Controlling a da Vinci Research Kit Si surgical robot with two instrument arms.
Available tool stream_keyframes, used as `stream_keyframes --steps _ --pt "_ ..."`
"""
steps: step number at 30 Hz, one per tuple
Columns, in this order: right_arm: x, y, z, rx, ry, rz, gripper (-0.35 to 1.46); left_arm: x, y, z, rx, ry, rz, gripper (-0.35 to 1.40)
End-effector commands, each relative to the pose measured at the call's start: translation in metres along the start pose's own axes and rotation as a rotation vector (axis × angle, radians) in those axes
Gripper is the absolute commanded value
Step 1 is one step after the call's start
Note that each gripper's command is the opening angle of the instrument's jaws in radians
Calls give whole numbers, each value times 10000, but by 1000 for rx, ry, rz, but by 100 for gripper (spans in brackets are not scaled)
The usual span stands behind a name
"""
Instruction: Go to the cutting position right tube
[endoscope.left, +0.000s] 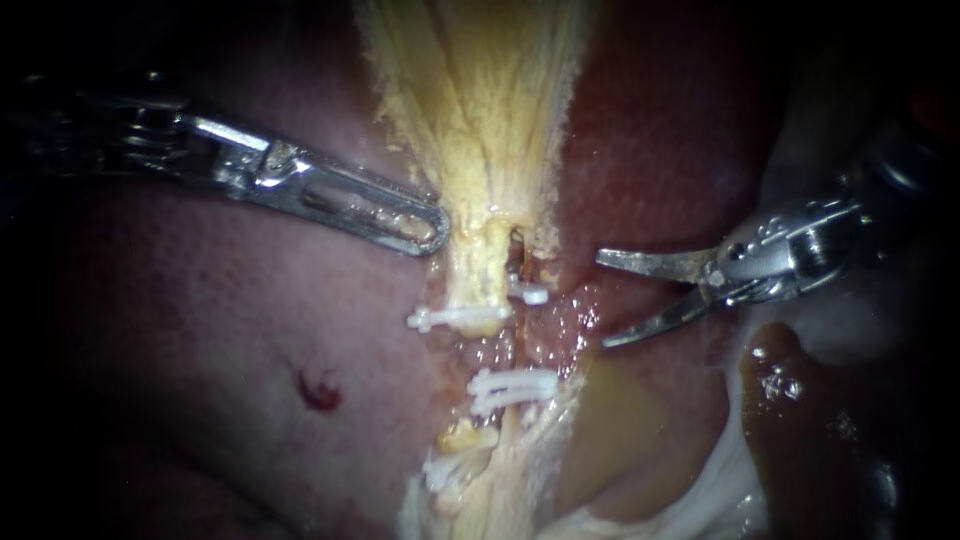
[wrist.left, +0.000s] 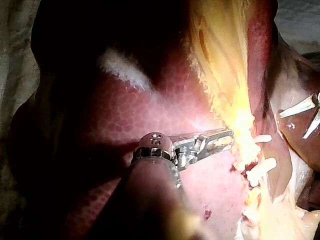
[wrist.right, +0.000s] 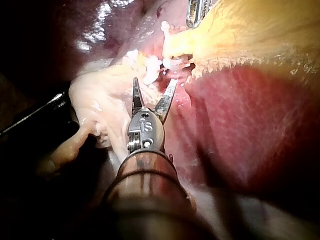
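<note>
Black rod (wrist.right: 35, 114) near right instrument (wrist.right: 150, 97) — right wrist view only

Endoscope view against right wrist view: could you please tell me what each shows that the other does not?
Only the endoscope view shows the left instrument along its length and a dark red spot on the liver. Only the right wrist view shows a dark slender object beside the pale tissue. Both show the right instrument, jaws open, near the white clips.

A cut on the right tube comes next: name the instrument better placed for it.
Right. The right instrument, blades open, faces the white clips from close by; the left instrument lies against the yellow tissue.
</note>
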Motion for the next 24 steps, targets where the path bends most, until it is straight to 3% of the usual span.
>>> stream_keyframes --steps 1,3,9,13,24 --pt "0 0 0 2 0 0 144 -1 -1 -5 4 2 0 -35" --pt "0 0 1 2 0 0 144 -3 -1 -15 11 6 0 -35" --pt "-1 -2 2 8 1 -1 144 -13 -1 -69 -17 -18 -8 -35" --pt "0 -2 2 13 2 -1 144 -17 -6 -94 -19 -41 -17 -35" --pt "-8 -13 27 64 10 -11 144 -15 -11 -90 -27 -46 -18 -35"
